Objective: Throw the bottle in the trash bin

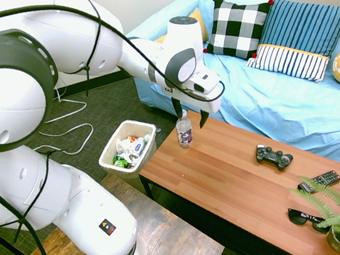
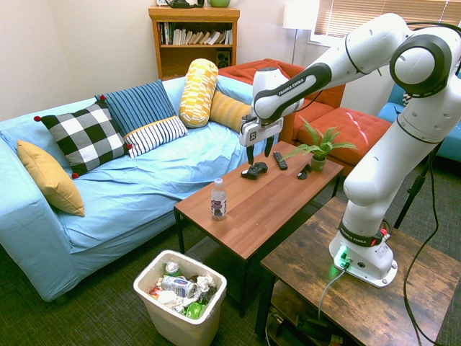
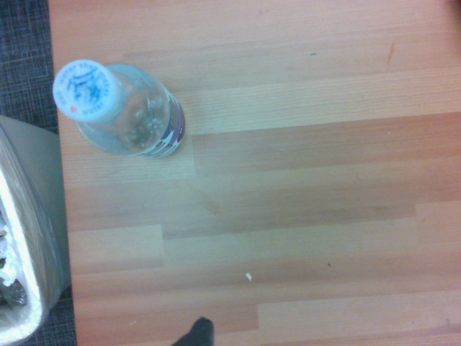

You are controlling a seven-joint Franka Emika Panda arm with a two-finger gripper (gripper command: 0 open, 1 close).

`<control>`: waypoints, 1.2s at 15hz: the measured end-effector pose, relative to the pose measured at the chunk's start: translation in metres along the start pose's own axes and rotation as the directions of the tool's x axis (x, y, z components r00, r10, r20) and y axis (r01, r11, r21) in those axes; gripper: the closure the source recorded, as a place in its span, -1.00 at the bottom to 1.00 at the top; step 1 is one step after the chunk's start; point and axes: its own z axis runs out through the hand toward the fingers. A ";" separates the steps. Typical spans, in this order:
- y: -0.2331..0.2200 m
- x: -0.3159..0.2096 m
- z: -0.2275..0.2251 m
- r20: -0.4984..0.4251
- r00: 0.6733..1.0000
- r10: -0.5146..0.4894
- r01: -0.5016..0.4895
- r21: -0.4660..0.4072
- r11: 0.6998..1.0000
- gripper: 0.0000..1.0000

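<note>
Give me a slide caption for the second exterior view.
Open claw hovers above the coffee table, bottle upright near its end, trash bin below.

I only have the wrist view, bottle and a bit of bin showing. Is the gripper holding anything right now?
Observer: No. The gripper is open and empty, above the table.
Operator: Is the bottle upright?
Observer: Yes, the bottle stands upright near the table's end, untouched.
Operator: Where's the bin?
Observer: The bin sits on the floor just past that end, already holding trash.
</note>
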 end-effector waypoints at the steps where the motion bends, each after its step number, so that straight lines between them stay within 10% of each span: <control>1: -0.001 0.001 0.000 -0.001 1.000 0.000 0.000 0.002 1.000 -1.00; 18: -0.139 -0.025 0.071 -0.061 0.998 0.009 -0.010 -0.025 1.000 -1.00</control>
